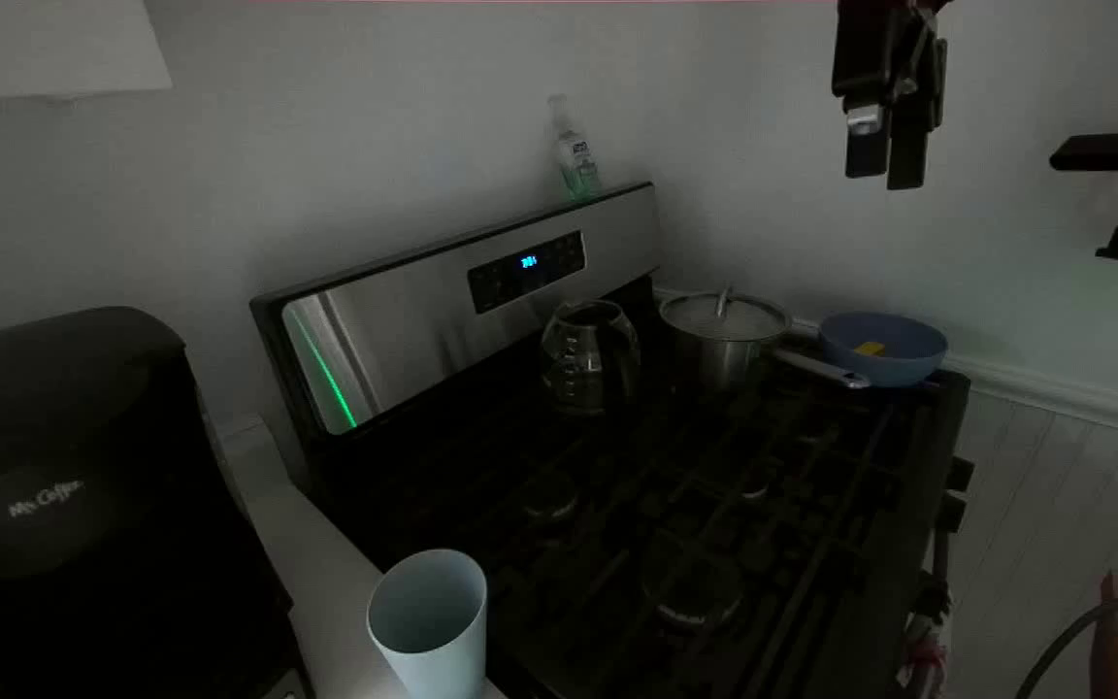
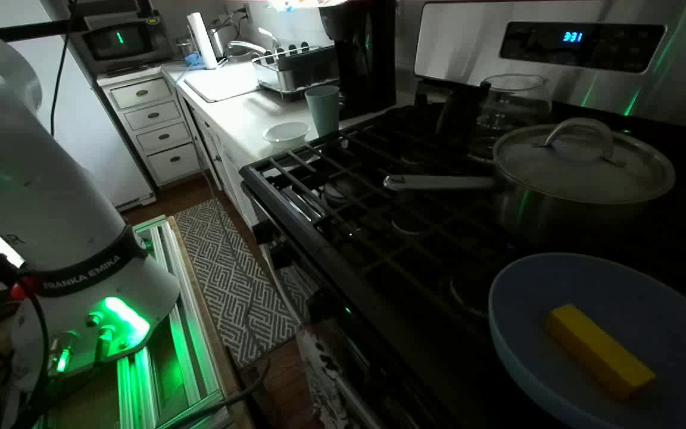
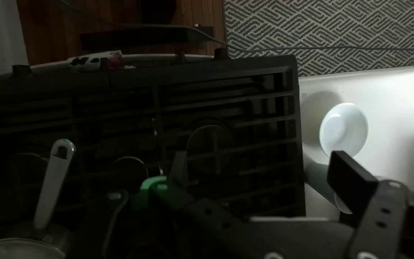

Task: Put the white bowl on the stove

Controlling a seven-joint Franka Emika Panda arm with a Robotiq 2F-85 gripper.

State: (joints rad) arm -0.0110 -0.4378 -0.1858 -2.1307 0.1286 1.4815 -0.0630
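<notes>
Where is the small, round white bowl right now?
In the wrist view, the small, round white bowl sits on the white countertop at right, beside the tall, pale bluish cup and just off the black gas stove.

The desk (image 3: 390, 90), a smooth white counter, runs up to the side of the stove (image 1: 763, 544) and is brightest around the sink (image 2: 221, 84) set into it. Near the stove, toward the desk's front edge, the bowl (image 3: 344, 130) sits upright, with the taller cup (image 2: 323, 110) standing just beside it; whether the two touch, I cannot tell. Farther back stand the black coffee maker (image 1: 83, 466), also near the stove, and, in an exterior view, a metal rack (image 2: 292, 77) between it and the sink, with a white roll (image 2: 202, 42) on end beyond the sink.
</notes>
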